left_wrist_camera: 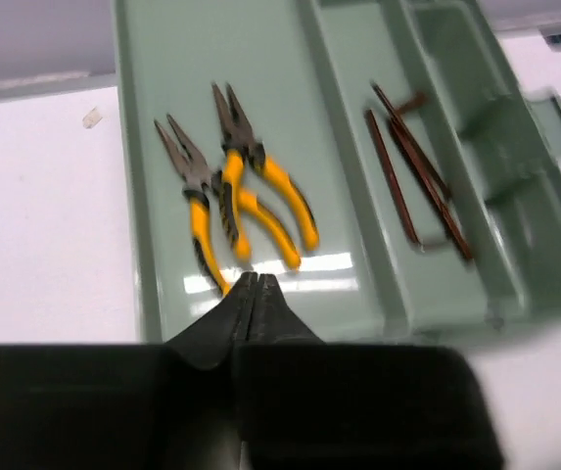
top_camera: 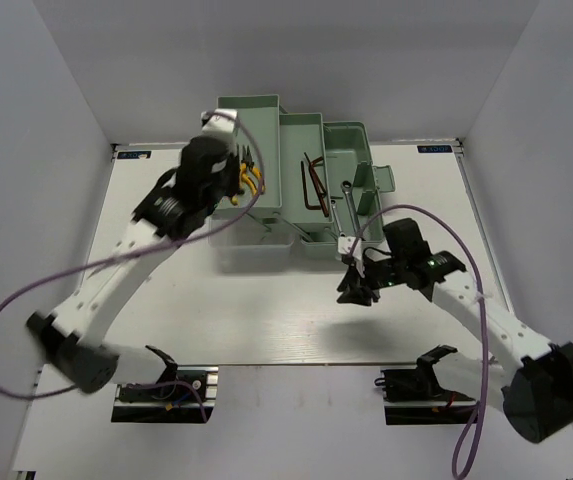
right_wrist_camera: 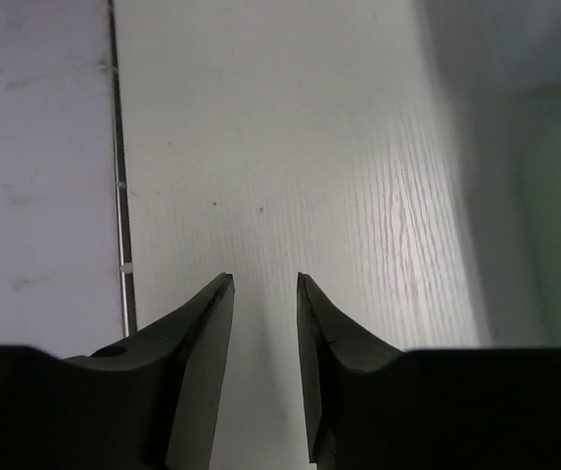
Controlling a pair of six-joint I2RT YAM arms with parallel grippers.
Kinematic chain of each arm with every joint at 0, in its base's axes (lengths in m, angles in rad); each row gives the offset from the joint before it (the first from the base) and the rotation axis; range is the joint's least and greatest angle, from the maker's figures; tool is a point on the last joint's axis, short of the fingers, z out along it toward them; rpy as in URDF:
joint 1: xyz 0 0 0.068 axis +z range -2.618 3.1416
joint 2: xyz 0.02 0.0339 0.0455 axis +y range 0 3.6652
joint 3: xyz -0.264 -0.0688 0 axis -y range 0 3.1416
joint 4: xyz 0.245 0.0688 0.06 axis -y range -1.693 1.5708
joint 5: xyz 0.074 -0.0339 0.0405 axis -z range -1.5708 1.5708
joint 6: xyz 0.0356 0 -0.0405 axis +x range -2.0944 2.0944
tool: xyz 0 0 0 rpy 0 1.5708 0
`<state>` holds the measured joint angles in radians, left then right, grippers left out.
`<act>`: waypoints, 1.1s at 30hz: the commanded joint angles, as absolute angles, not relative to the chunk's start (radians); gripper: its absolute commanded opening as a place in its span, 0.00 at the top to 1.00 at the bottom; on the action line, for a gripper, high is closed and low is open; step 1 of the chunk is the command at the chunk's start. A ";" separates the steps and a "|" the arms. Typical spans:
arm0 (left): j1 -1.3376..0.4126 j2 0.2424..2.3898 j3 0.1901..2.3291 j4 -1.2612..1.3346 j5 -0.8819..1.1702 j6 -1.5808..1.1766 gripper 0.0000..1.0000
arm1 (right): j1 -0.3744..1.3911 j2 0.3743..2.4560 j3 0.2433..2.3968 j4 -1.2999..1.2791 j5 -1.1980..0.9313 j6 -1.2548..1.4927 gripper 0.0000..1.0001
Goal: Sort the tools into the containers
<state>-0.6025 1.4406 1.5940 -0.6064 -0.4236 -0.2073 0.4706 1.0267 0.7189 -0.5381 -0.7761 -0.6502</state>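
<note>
Left claw (left_wrist_camera: pixel 254 284), pinched closed and empty, hangs over a tray (left_wrist_camera: pixel 153 147). Both pliers (left_wrist_camera: pixel 231 196) lie just ahead in it, hex keys (left_wrist_camera: pixel 417 176) in the next tray. Right claw (right_wrist_camera: pixel 263 294), slightly parted and empty, hovers above the counter (right_wrist_camera: pixel 309 147). The wrenches are in the compartment beyond the hex keys.

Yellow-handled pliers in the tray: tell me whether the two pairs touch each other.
Touching. In the left wrist view a yellow handle of the pliers nearer the hex keys lies across the other pliers in the pale green tray.
</note>
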 commanded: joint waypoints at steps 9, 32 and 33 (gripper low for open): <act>-0.609 0.585 0.904 -0.757 -0.448 -0.468 0.38 | 0.741 1.442 1.175 -0.461 -0.567 -0.942 0.64; -0.609 0.517 0.637 -0.997 -0.387 -1.060 0.15 | 1.057 1.999 1.652 -0.359 -0.032 -0.977 0.48; -0.609 0.506 0.627 -0.997 -0.387 -1.071 0.15 | 1.066 2.006 1.651 -0.347 -0.019 -0.967 0.48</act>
